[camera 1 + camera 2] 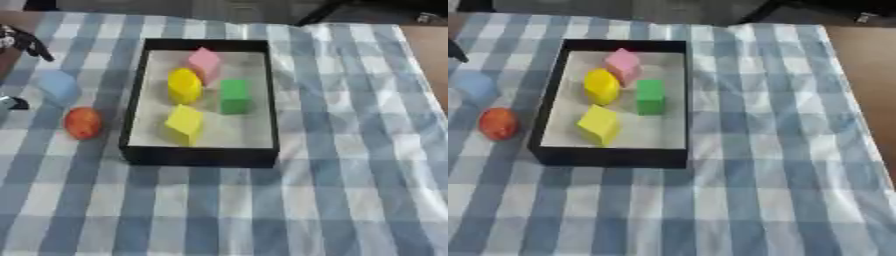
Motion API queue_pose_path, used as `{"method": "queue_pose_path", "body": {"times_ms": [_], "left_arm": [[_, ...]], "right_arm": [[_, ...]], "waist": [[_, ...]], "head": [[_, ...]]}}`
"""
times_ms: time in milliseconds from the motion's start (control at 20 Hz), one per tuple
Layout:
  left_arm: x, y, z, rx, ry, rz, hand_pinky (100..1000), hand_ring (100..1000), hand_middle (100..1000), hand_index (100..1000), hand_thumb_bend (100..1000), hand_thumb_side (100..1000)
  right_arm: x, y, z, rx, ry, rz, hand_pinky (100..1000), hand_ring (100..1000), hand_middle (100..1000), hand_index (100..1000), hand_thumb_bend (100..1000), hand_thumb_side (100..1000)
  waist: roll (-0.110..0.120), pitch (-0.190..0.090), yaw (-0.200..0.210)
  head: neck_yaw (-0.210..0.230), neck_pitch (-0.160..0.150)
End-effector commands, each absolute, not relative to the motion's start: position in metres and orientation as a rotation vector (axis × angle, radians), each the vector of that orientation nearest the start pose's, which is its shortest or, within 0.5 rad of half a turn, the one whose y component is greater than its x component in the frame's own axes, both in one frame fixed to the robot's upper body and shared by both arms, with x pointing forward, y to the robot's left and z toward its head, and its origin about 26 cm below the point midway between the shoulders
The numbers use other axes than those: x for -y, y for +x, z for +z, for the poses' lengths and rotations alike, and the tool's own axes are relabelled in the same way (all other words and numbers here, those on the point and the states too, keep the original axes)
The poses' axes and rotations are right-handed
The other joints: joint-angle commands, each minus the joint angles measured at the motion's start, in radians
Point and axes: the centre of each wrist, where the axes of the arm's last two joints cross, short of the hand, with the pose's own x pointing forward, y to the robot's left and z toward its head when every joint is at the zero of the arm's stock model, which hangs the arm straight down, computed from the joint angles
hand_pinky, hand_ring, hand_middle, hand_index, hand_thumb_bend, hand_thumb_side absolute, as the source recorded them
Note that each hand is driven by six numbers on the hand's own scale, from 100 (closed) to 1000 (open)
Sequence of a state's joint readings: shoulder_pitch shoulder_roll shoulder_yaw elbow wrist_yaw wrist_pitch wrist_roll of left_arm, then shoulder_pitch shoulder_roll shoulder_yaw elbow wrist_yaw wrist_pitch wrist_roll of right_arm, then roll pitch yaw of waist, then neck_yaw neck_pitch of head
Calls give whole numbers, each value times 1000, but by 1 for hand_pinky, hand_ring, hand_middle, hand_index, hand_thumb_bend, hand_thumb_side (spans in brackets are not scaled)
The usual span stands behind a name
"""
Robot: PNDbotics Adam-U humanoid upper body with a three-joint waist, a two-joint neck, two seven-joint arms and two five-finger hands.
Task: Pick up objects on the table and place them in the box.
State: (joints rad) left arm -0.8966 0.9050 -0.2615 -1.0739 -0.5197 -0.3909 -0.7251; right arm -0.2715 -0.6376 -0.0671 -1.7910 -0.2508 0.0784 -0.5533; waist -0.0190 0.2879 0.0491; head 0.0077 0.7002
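Surface: table covered by a blue-and-white checked cloth [350, 150]; bare brown tabletop shows at the far right edge.
Box: shallow rectangular black-walled box with a pale floor [199, 156], lying lengthwise away from the robot, left of the cloth's middle.
Box contents, far end: pink block [206, 62], tilted, close to the far wall.
Box contents, middle left: rounded yellow piece [184, 86], upright, just in front of the pink block and seemingly touching it.
Box contents, middle right: green upright block [234, 96], just beside the rounded yellow piece.
Box contents, near end: yellow cube-like block [185, 124], tipped on an edge, near the front wall.
Outside the box, left: orange-red rounded object [83, 122] on the cloth, near the box's left wall but apart from it.
Outside the box, farther left: pale blue cube-like block [59, 86] on the cloth, beyond the orange-red one, apart from it.
Left hand: dark parts [19, 41] at the upper left edge, close to the pale blue object; whether the fingers are spread or curled cannot be told.
Right hand: shows in neither view.
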Motion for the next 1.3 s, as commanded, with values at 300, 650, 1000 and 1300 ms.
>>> {"method": "queue_pose_path", "body": {"times_ms": [300, 650, 1000, 1300], "left_arm": [[-404, 420, 321, 1170, 795, -1784, 887, 839, 818, 853, 585, 100], [-404, 424, 322, 1165, 802, -1783, 891, 843, 818, 847, 592, 100], [-406, 429, 318, 1137, 812, -1781, 888, 840, 813, 835, 587, 100], [-409, 431, 313, 1059, 812, -1799, 885, 840, 808, 818, 584, 100]], "right_arm": [[354, 313, 210, 2084, -655, -192, 794, 805, 700, 829, 100, 729], [352, 314, 208, 2078, -655, -183, 792, 803, 697, 826, 100, 736], [351, 315, 206, 2070, -651, -184, 790, 802, 696, 826, 100, 739], [352, 316, 205, 2067, -649, -190, 788, 800, 694, 826, 100, 741]], "waist": [[6, 15, -10], [13, 30, -25], [15, 37, -32], [14, 37, -32]], "head": [[14, -18], [25, -29], [43, -41], [51, -42]]}}
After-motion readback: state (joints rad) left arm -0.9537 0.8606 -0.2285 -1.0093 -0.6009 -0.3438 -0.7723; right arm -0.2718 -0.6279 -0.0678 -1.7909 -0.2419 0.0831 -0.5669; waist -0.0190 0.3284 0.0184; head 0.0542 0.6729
